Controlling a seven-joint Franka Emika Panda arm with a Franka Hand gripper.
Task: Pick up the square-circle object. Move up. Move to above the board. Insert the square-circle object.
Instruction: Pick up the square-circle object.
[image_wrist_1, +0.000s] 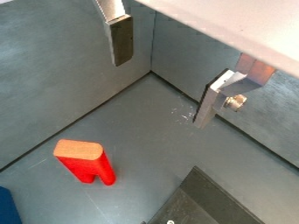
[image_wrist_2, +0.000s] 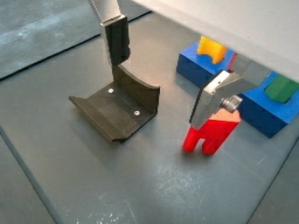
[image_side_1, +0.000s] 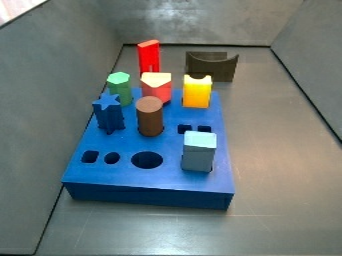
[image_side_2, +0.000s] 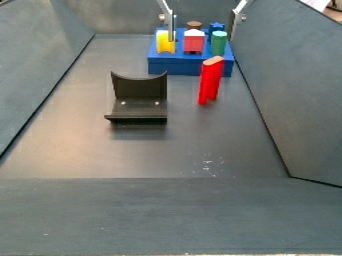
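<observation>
Starting at the left in a side view, the fixture (image_side_2: 136, 98) sits on the grey floor, its curved back upright. It is on its own, apart from the board (image_side_2: 190, 68).

Moving right, the board lies flat against the far end with pegs standing in it: a yellow peg (image_side_2: 164, 41), a pale-topped red block (image_side_2: 195, 41) and a green peg (image_side_2: 219, 43).

Further right is the square-circle object (image_side_2: 211, 80). It stands upright on the floor near the board's edge, on the side facing the fixture, and it is not in any hole.

High above the floor, at the top edge of this view, hangs the gripper (image_side_2: 203, 10). Only its two finger plates peek in, spread wide.

Both wrist views settle it. The gripper (image_wrist_1: 162, 92) is released, with nothing between the plates but bare floor. The square-circle object (image_wrist_1: 84, 160) stands off to the side, clear of both fingers (image_wrist_1: 121, 39).

From the wrist view that also catches the fixture (image_wrist_2: 117, 109), the square-circle object (image_wrist_2: 211, 136) sits below one finger (image_wrist_2: 208, 101), outside the gap. The blue board (image_wrist_2: 193, 66) lies just behind it.
</observation>
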